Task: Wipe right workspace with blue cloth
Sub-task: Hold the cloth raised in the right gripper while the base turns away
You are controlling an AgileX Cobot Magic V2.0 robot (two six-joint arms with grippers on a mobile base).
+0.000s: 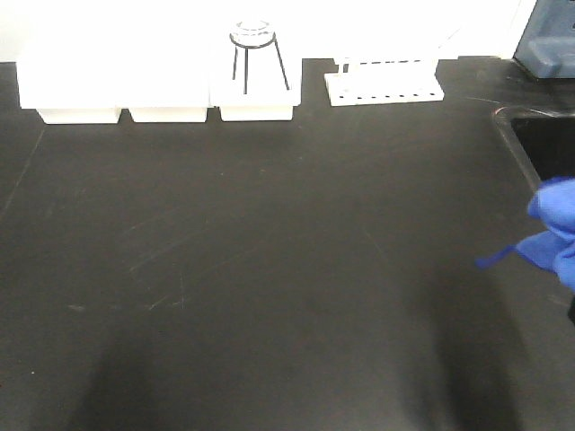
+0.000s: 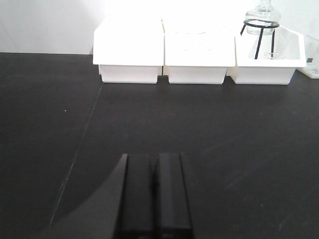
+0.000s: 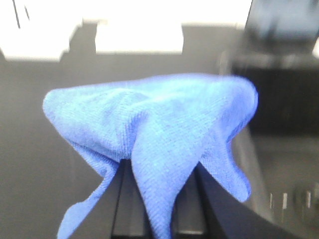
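Observation:
The blue cloth (image 1: 555,229) hangs at the right edge of the front view, above the black benchtop (image 1: 269,269), with a thin strand trailing to its left. In the right wrist view the blue cloth (image 3: 154,124) drapes over my right gripper (image 3: 158,167), which is shut on a fold of it; the fingers are mostly covered. My left gripper (image 2: 153,157) is shut, holds nothing, and hovers low over the bench. The right workspace is out of view; the bench shown carries white trays, a rack and a sink.
Three white trays (image 1: 169,90) line the back edge, one holding a glass flask on a black ring stand (image 1: 256,54). A white rack (image 1: 384,85) stands to their right. A sink basin (image 1: 544,144) opens at far right, just behind the cloth.

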